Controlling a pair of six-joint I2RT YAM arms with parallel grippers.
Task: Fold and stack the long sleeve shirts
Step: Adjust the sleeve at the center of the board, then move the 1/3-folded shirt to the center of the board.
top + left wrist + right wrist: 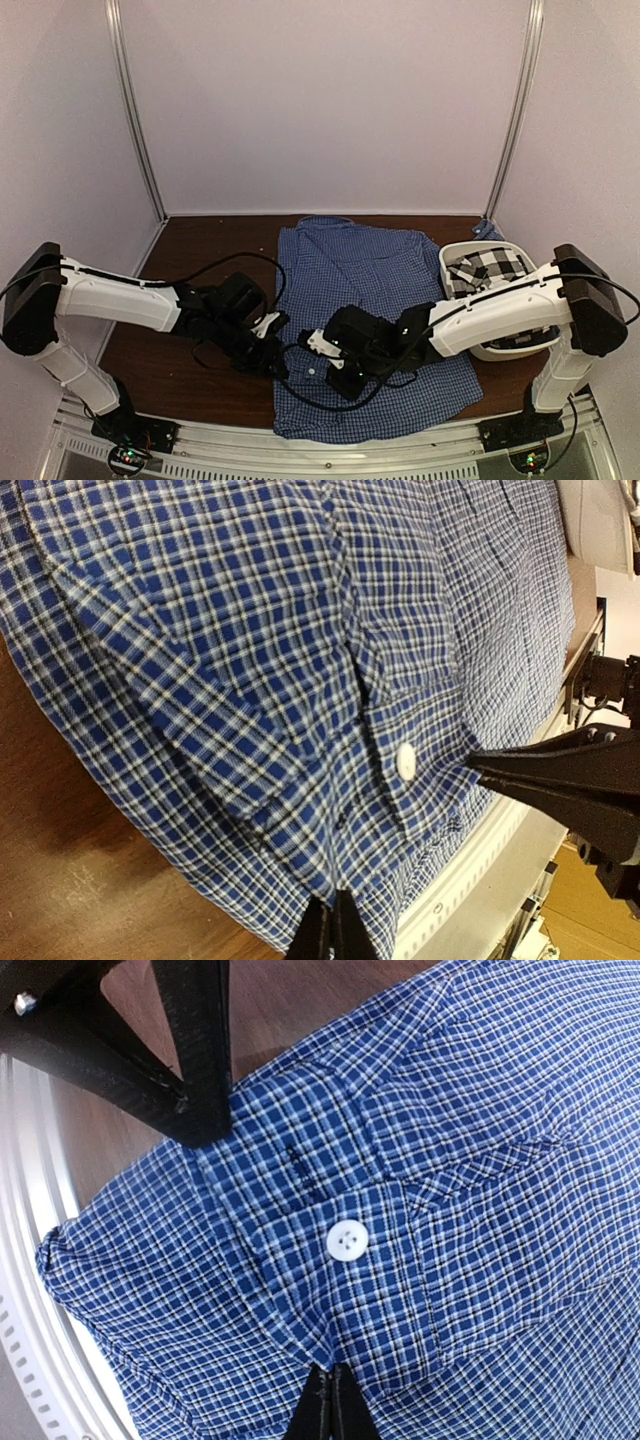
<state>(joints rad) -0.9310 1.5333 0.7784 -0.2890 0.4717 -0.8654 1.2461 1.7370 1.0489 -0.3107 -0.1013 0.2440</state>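
**Both claws close together on the blue shirt; the checked shirt is in the tub.**

Your left claw (272, 330) and right claw (318, 345) sit near each other, tips facing, low over the blue shirt (370, 270). The shirt lies spread on the table (200, 250), under both claws and running on beyond them toward the back wall. Well off to the right of your right claw, the white tub (447, 262) holds the black-and-white checked shirt (490, 268), bunched up inside it. Only the top camera shows you what is in the tub. All three cameras show the white button (347, 1240), just ahead of the right claw's tips and between the two claws. In each wrist view that claw's own fingers (325, 1410) are pressed together with no gap. You cannot tell whether any cloth is pinched between them.
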